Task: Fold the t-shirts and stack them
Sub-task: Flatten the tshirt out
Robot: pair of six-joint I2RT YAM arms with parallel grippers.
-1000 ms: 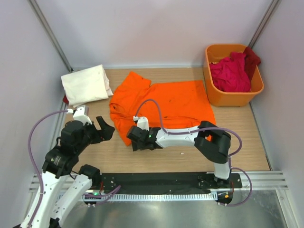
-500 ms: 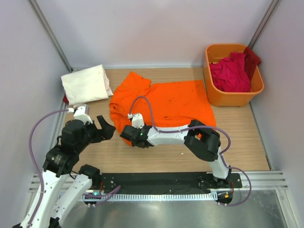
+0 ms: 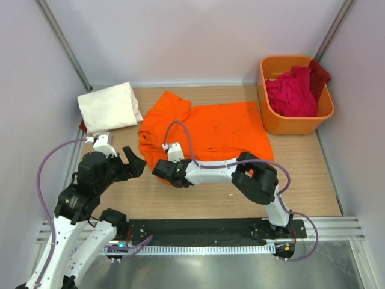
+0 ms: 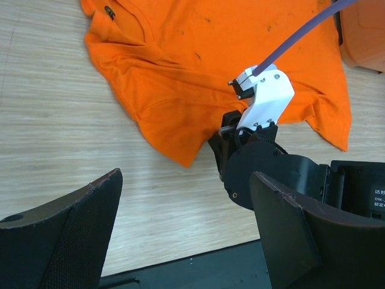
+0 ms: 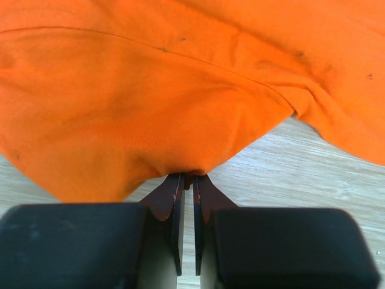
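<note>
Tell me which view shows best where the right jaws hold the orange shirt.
The right wrist view: the right jaws pinch the orange shirt at its edge, up close. In the top and left wrist views the right arm covers that spot.

The right arm [image 3: 210,173] reaches low across to the left, its forearm almost level and its elbow bent back on the right. The right gripper [image 5: 186,176] has its two fingers pressed nearly together, pinching the near edge of the orange t-shirt [image 5: 150,90]. The left arm [image 3: 69,201] stands raised at the left side, bent at the elbow, and the left gripper [image 4: 185,177] is tilted downward with its jaws spread wide, holding nothing.
</note>
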